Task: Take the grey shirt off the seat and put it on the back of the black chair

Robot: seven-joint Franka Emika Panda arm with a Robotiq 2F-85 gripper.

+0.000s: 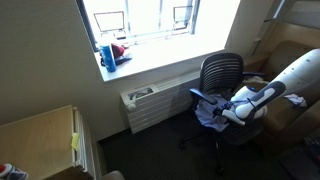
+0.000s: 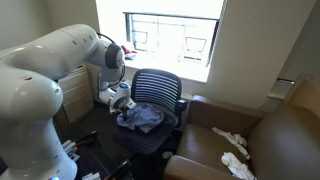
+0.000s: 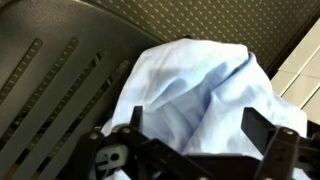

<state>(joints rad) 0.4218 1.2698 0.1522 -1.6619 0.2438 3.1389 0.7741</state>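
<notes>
The grey shirt [image 3: 200,85] lies bunched in pale folds on the seat [image 2: 136,138] of the black chair [image 2: 160,88], directly in front of the claw [image 3: 195,120]. The claw is released: in the wrist view its two dark fingers [image 3: 262,130] stand wide apart, one on each side of the heap, with cloth showing between them. Whether the fingers touch the cloth cannot be told.

In both exterior views the claw sits low over the seat, just beside the near edge of the shirt, and the chair's rounded mesh back rises behind the shirt, on the far side from the claw. Nothing hangs on that back.

The white arm [image 2: 40,80] reaches in from the claw's rear and fills much of an exterior view. Beyond the chair from the claw stands a tan armchair [image 2: 285,130] with two small white cloths [image 2: 232,140] on its cushion, well apart from the claw. Past the chair's back is a bright window [image 2: 170,40]. In an exterior view, a radiator [image 1: 160,98] sits beneath the windowsill [image 1: 150,55], off to one side of the claw.
</notes>
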